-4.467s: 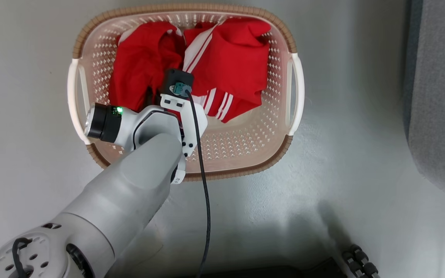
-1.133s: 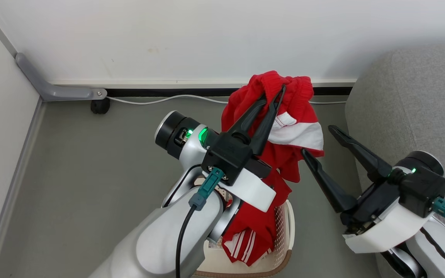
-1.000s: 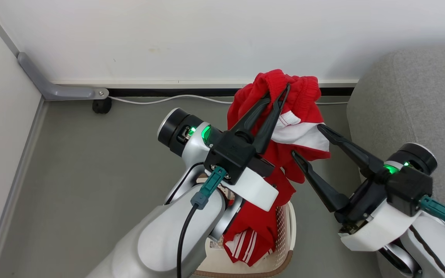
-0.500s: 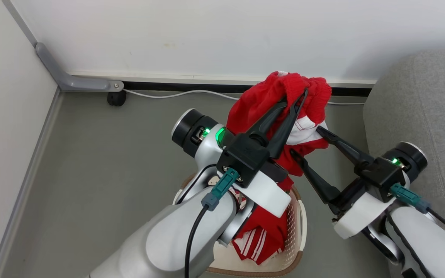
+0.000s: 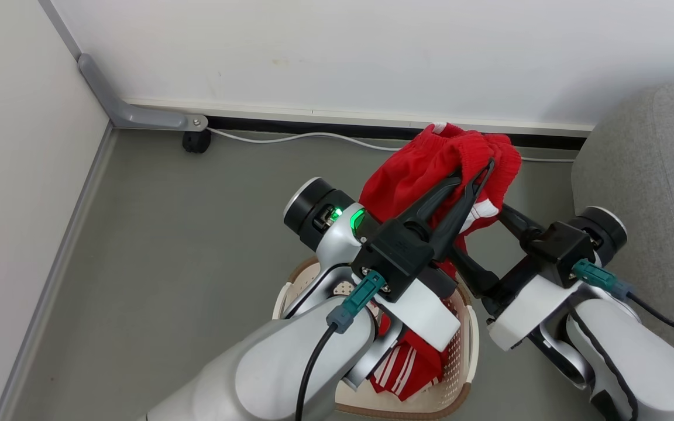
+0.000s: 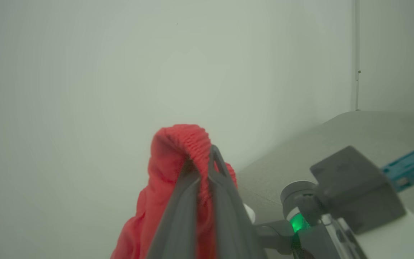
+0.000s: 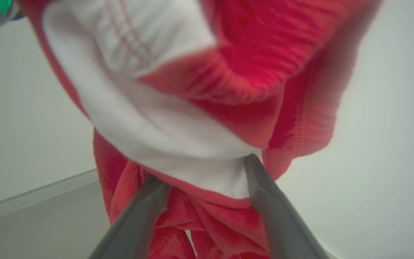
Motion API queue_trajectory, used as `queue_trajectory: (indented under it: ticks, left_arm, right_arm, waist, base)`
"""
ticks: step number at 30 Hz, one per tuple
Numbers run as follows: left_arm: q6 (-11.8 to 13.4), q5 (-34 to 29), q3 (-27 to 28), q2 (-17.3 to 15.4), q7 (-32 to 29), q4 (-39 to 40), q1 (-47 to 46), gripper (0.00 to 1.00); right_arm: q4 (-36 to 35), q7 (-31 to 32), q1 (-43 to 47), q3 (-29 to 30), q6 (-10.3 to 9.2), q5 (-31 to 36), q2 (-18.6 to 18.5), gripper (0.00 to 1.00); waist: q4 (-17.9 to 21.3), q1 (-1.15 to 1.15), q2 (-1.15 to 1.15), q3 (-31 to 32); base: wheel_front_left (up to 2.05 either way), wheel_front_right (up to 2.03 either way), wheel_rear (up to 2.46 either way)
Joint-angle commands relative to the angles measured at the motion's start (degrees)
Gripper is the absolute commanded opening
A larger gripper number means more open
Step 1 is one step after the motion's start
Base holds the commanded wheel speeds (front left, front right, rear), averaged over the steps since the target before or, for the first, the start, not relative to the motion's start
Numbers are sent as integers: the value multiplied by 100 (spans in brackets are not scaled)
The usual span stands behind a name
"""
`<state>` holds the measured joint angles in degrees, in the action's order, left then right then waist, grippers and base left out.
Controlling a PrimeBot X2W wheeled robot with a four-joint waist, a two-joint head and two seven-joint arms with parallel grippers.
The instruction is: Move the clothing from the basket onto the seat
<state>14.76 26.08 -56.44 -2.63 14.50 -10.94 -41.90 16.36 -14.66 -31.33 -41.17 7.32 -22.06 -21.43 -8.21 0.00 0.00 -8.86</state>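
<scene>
left claw [image 5: 476, 169] clamping tight on red garment [image 5: 425, 169], holding it up above basket [image 5: 470, 333], right claw [image 7: 202, 169] gaping open, straddling its hanging white part, second red garment [image 5: 407, 368] lying inside basket, sofa [image 5: 653, 164] sitting right of basket

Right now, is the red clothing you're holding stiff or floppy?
Probably floppy: the red garment droops in folds from the left gripper. Likely light: one pinch at its ribbed edge holds it. It might slip, so the open right gripper brackets it.

Red, white-striped clothing [image 5: 419, 175]; cream basket [image 5: 464, 351]
</scene>
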Motion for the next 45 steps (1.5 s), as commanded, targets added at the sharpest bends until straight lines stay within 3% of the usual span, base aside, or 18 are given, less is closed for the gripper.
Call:
queue_trajectory:
  ticks: [1, 4, 5, 16, 17, 18, 19, 25, 31, 37, 45]
  left_arm:
    - [40, 75, 152, -25, 49, 153, -325, 0]
    - [47, 121, 106, -25, 49, 155, -315, 0]
    - [52, 133, 94, -25, 49, 147, -305, 0]
    - [31, 175, 273, -25, 50, -133, 28, 0]
    - [7, 176, 291, -25, 50, -170, 66, 25]
    - [-17, 177, 325, -25, 50, -182, 110, 78]
    - [-36, 164, 352, -25, 50, -208, 151, 100]
    - [-179, 141, 501, -25, 50, -253, 379, 100]
    - [-507, 110, 576, -25, 50, -508, 579, 100]
    - [-913, 35, 718, -25, 50, -753, 680, 100]
    - [-1636, 98, 919, -25, 50, -1232, 807, 100]
  right_arm:
    - [-16, -34, -83, -89, 17, -149, -14, 100]
    - [190, -34, -147, -319, 17, -462, -7, 7]
    - [235, -34, -167, -401, 17, -570, -10, 0]
    - [-99, -34, -16, -412, 17, -1228, -184, 0]
    - [-149, -34, 25, -367, 17, -1266, -207, 0]
    - [-198, -34, 59, -337, 17, -1289, -230, 0]
    - [-253, -34, 95, -294, 17, -1311, -250, 0]
    - [-491, -34, 242, -24, 17, -1390, -341, 0]
    - [-662, -34, 404, 378, 17, -1473, -435, 0]
    - [-716, -34, 501, 754, 17, -1540, -493, 0]
    - [-779, -34, 615, 1185, 17, -1627, -428, 0]
  waist:
    - [-8, 0, 0, 8]
    - [-26, 0, 0, 20]
    - [-29, 0, 0, 24]
    - [130, 0, 0, 58]
    - [149, 0, 0, 54]
    - [178, 0, 0, 47]
    - [199, 0, 0, 39]
    - [304, 0, 0, -3]
    - [429, 0, 0, -32]
    - [638, 0, 0, -37]
    - [1058, 0, 0, 76]
  base:
    - [0, 0, 0]
    - [0, 0, 0]
    - [0, 0, 0]
    - [0, 0, 0]
    - [0, 0, 0]
    - [0, 0, 0]
    - [0, 0, 0]
    - [0, 0, 0]
    - [0, 0, 0]
    - [0, 0, 0]
    - [0, 0, 0]
